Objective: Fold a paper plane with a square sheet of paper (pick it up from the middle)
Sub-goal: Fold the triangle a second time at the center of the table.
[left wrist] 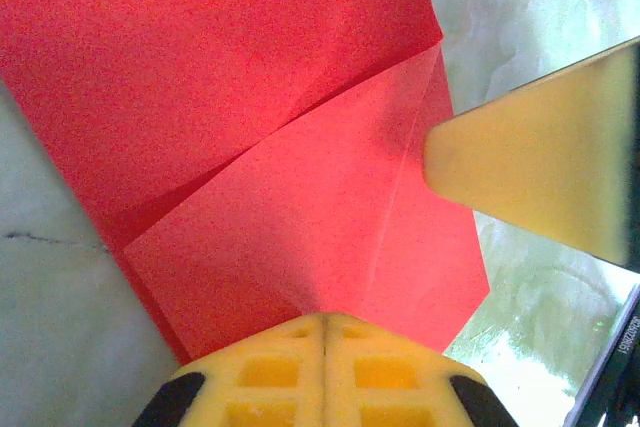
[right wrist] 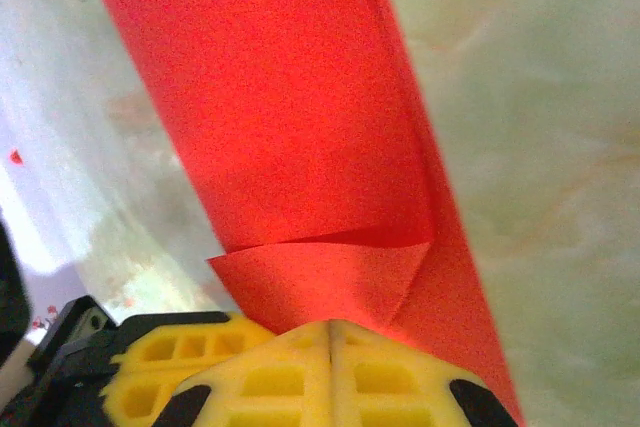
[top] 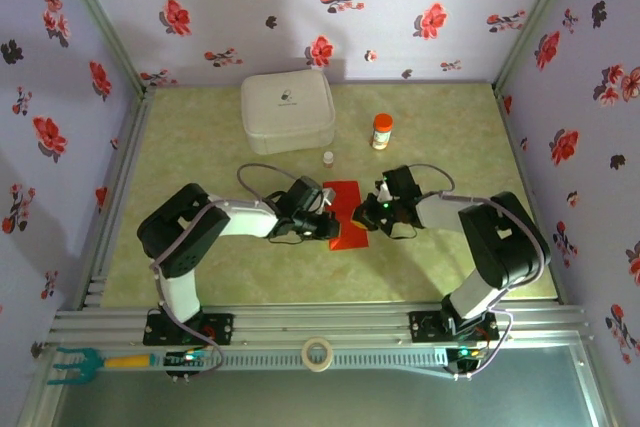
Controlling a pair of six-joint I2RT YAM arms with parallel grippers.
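Top external view: the square sheet of paper (top: 349,215), thin, matte and bright red, lies creased into a narrow strip at the table's centre, with diagonal corner flaps folded over. The left gripper (top: 329,224) and right gripper (top: 373,209) have yellow lattice fingers pressed together, tips at the paper's flaps; whether either pinches paper cannot be told. The table (top: 450,147) is pale green and marbled. The walls (top: 400,7) are lilac with red flowers. A white rounded case (top: 288,110), an orange-capped bottle (top: 382,131) and a small vial (top: 328,158) stand behind, unobstructing.
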